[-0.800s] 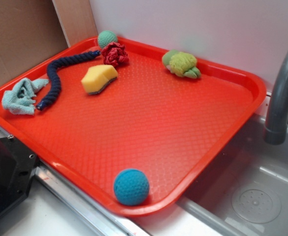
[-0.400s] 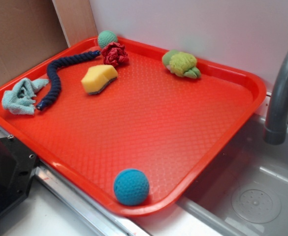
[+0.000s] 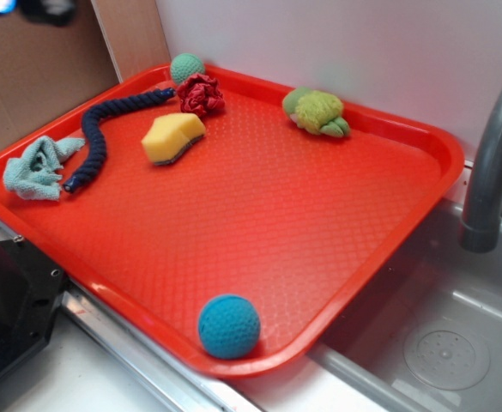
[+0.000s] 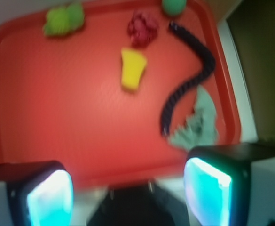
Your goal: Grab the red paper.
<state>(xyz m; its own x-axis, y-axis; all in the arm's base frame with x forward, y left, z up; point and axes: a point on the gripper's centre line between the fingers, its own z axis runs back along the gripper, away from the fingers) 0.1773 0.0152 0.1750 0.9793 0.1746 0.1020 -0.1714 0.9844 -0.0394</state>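
Red paper [image 3: 200,93] sits at the far corner of the tray [image 3: 259,215], just beside the green ball [image 3: 186,67], near the tip of the dark rope [image 3: 96,137] and near the yellow sponge [image 3: 172,137]. In the wrist view it's the crimson wad [image 4: 143,27] near top centre, blurred.

Gripper [image 4: 128,193] is wide open, nothing between the fingers [image 4: 50,197], both pads glowing cyan at the bottom of the wrist view. It's well apart from the paper, hanging near the tray's near edge. In the exterior view only a dark blurred bit shows at the top left corner, probably the arm, can't tell more.

Risks from here, as I judge them:
- Crowded corner. Green ball is nearly touching the paper, so a wide-open gripper coming down could straddle both or knock the ball away. It may also close on the ball instead.
- Rope tip lies close on one side; a finger could land on it, snag it and drag it.
- Tray rim rises right behind the paper. Overshooting the reach puts a finger on the rim or the wall.
- Paper is light and crumpled. A glancing touch probably pushes it along the textured tray or against the sponge instead of trapping it, and a shallow descent may pinch only a ruffle and lose it on lift.
- Wrist view is blurry, so alignment off it is shaky.

Far-side plush [image 3: 317,112], teal cloth [image 3: 36,167] and blue ball [image 3: 229,326] are well clear, no concern.
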